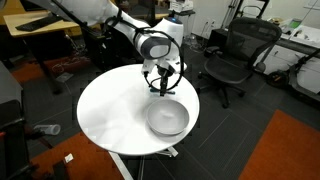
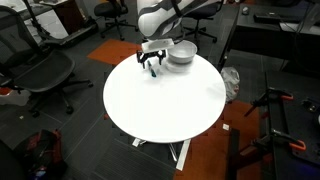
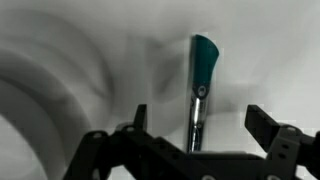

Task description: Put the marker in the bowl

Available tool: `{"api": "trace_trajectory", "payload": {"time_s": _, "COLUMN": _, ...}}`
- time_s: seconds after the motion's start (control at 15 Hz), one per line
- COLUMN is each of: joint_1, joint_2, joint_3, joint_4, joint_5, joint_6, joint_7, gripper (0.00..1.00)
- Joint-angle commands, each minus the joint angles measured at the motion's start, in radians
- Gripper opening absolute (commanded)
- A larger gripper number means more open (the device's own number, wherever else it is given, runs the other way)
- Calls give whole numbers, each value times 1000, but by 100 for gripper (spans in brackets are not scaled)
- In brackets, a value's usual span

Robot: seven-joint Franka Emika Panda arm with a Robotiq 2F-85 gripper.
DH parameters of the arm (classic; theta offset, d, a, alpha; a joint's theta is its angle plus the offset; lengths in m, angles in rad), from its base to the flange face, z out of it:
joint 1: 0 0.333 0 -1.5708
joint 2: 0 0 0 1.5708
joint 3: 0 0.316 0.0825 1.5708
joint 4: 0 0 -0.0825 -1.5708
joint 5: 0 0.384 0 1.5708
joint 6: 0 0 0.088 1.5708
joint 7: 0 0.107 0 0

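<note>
Where the wrist view looks down along the pincer (image 3: 198, 118), the marker (image 3: 202, 75) lies on the white desk (image 3: 285, 55) between the two fingers. Its teal end points away from the camera, and its thin dark body runs back toward the pincer's base. The fingers (image 3: 262, 125) stand wide apart, with bare desk showing on either side of the marker, so neither pad touches it. In both exterior views the arm reaches over the round desk (image 1: 110, 110) (image 2: 170, 105), and the pincer (image 1: 160, 86) (image 2: 151, 68) hangs low over the surface, pointing down, close to the desk's rim. The grey bowl (image 1: 167, 118) (image 2: 181, 53) sits upright on the desk just beside the pincer, apart from it. In those views the marker is small but visible under the fingers. Black office chairs (image 1: 235, 50) (image 2: 40, 70) stand on the dark floor around the desk, and an orange carpet (image 1: 285, 150) shows at one side
</note>
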Motion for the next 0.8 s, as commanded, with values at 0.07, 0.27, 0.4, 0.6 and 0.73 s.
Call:
{"api": "trace_trajectory", "payload": {"time_s": 0.07, "joint_1": -11, "joint_2": 53, "joint_3": 3, "joint_4": 98, "joint_5": -8, "joint_6": -72, "joint_7": 27, "gripper": 74}}
{"api": "trace_trajectory", "payload": {"time_s": 0.27, "joint_1": -14, "joint_2": 72, "joint_3": 4, "joint_4": 125, "joint_5": -8, "joint_6": -88, "joint_7": 28, "gripper": 52}}
{"api": "trace_trajectory", "payload": {"time_s": 0.4, "joint_1": -17, "joint_2": 83, "joint_3": 5, "joint_4": 142, "joint_5": -7, "joint_6": -99, "joint_7": 27, "gripper": 36}}
{"api": "trace_trajectory", "payload": {"time_s": 0.6, "joint_1": -17, "joint_2": 93, "joint_3": 6, "joint_4": 164, "joint_5": -8, "joint_6": -117, "joint_7": 34, "gripper": 12}}
{"api": "trace_trajectory", "payload": {"time_s": 0.73, "joint_1": -20, "joint_2": 99, "joint_3": 7, "joint_4": 179, "joint_5": -8, "joint_6": -127, "joint_7": 33, "gripper": 1}}
